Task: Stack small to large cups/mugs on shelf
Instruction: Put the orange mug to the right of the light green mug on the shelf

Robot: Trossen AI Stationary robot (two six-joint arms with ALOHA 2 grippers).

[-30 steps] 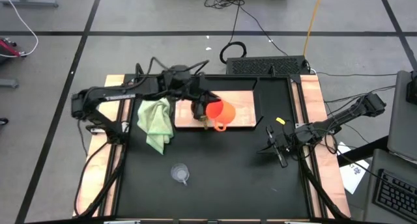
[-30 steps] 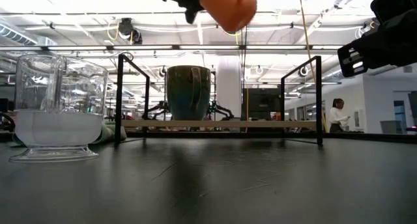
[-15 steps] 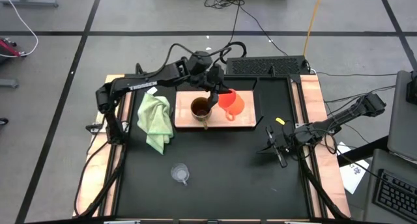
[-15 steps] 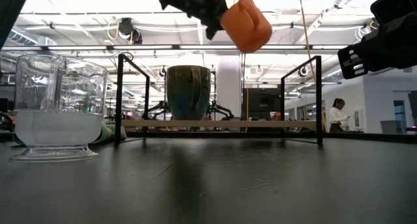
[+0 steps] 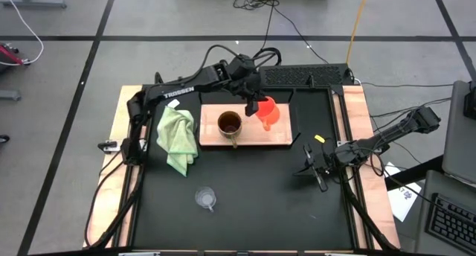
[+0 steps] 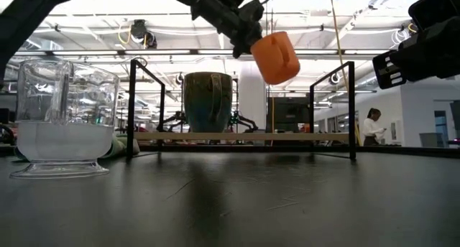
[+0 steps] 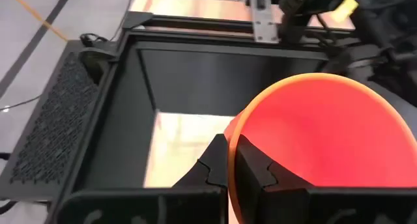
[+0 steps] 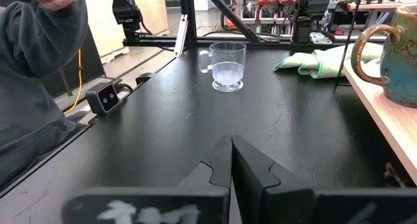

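I swing the left gripper, fingers pinching the orange cup by its rim, past the brown mug, off target; right gripper fingers pressed together.

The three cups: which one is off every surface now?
The orange cup, held above the shelf by the left gripper; the others rest on surfaces.

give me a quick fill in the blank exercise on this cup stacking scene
1. The left gripper holds the ____ cup in the air.
2. The brown mug stands on the ____.
3. The clear cup stands on the black ____.

Missing words: orange; shelf; table
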